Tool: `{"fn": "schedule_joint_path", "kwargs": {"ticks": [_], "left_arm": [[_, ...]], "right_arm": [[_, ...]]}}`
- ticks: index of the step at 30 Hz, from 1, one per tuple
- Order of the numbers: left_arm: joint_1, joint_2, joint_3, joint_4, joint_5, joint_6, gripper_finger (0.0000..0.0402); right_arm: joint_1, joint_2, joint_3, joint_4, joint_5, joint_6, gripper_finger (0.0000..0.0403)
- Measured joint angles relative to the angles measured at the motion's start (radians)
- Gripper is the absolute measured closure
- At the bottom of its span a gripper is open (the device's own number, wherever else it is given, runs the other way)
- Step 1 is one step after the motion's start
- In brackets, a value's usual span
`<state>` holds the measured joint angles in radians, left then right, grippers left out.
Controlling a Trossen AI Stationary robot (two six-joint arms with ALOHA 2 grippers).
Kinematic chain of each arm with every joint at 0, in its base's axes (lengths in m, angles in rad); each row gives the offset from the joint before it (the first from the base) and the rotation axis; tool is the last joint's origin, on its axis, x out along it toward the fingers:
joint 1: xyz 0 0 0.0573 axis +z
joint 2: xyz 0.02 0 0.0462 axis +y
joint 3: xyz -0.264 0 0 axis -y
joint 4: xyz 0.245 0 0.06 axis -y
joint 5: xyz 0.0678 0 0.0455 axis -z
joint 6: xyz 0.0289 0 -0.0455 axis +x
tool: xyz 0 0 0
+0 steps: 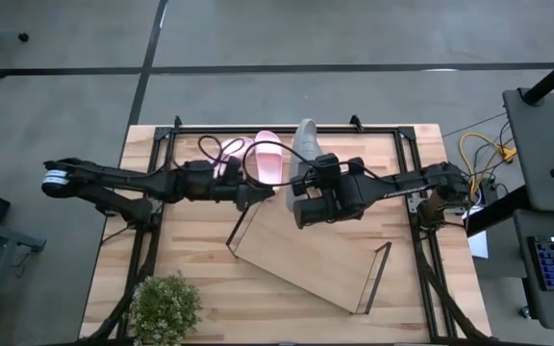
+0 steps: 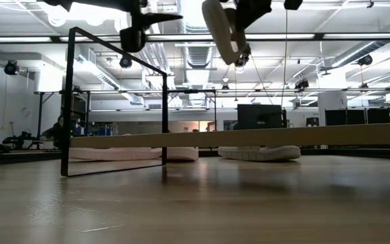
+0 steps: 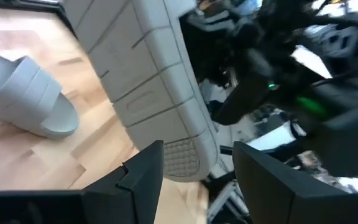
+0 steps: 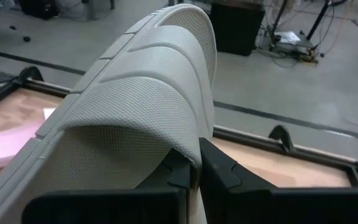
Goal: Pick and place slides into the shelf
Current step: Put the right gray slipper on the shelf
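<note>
High view shows the right gripper (image 1: pixel 299 183), jaws clamped on a grey slide (image 1: pixel 306 144) held aloft, the left gripper (image 1: pixel 267 189) close alongside with jaws parted short of its end, the shelf (image 1: pixel 306 258) just below.

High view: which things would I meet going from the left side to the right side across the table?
Small plant → left pincer → pink slide → grey slide held by the right pincer → shelf's right wire frame.
</note>
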<state>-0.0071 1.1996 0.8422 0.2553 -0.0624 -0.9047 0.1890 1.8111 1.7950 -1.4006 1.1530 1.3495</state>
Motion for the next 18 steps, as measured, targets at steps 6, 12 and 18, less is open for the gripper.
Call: {"fn": "schedule_joint_path", "kwargs": {"ticks": [6,12,18], "left_arm": [[-0.002,0.083,0.112,-0.117,0.001,0.034,0.0224],[-0.002,0.093,0.176,-0.202,-0.039,0.049,0.0224],[-0.002,0.090,0.211,-0.317,-0.097,0.081,0.0224]], "right_arm": [[-0.030,0.000,0.000,0.028,0.011,-0.068,0.0394],[-0.042,0.000,0.000,0.031,0.045,-0.068,0.0394],[-0.058,0.000,0.000,0.051,0.067,-0.075,0.0394]]}}
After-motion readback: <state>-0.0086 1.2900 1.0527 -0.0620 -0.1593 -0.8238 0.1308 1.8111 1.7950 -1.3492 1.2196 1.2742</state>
